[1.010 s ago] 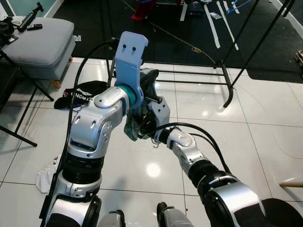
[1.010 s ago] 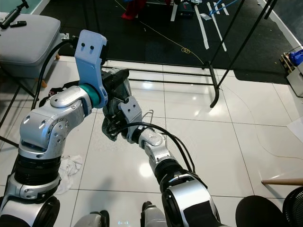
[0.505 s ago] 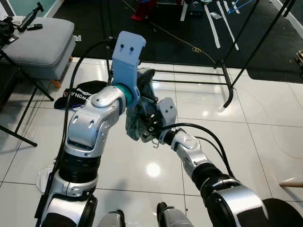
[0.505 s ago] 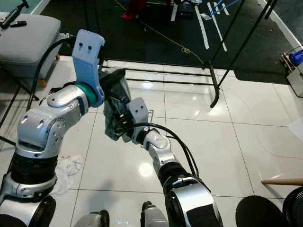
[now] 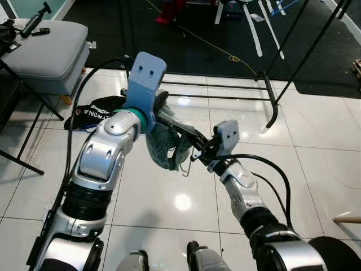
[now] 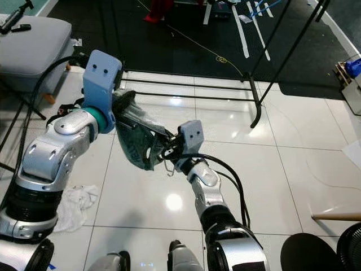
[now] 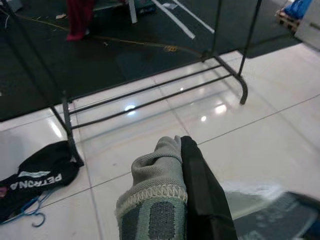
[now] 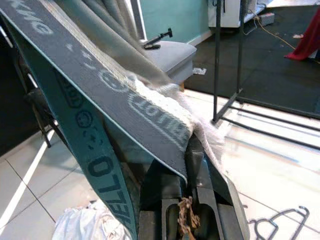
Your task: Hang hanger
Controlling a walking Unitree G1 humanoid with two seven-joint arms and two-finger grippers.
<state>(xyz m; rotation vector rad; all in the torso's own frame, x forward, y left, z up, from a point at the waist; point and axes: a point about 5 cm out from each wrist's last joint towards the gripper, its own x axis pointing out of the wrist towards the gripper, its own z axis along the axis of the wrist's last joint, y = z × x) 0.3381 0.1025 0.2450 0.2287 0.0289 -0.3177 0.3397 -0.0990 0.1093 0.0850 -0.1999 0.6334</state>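
A grey-green garment [image 5: 166, 144] with a lettered waistband [image 8: 125, 107] is stretched between my two grippers above the white tile floor. My left gripper [image 5: 164, 116] is shut on its upper end, the knitted edge lying against a black finger [image 7: 202, 200]. My right gripper [image 5: 198, 148] is shut on the other end, its fingers [image 8: 197, 192] closed over the fabric. A thin wire hanger hook [image 5: 188, 166] dangles under the garment by the right gripper; the hanger's body is hidden in the cloth. The black clothes rack [image 5: 225, 90] stands beyond, its uprights [image 5: 302, 51] at right.
A grey padded stool [image 5: 48, 48] on wooden legs stands at the far left. A black garment [image 5: 93, 112] with a blue hanger [image 7: 30, 217] lies by the rack's left foot. A white cloth [image 5: 54, 212] lies near my left side. Dark carpet with cables lies behind the rack.
My right gripper has pulled away to the right and my left arm has turned, so the bunched garment is now drawn out between them. The hook swings lower.
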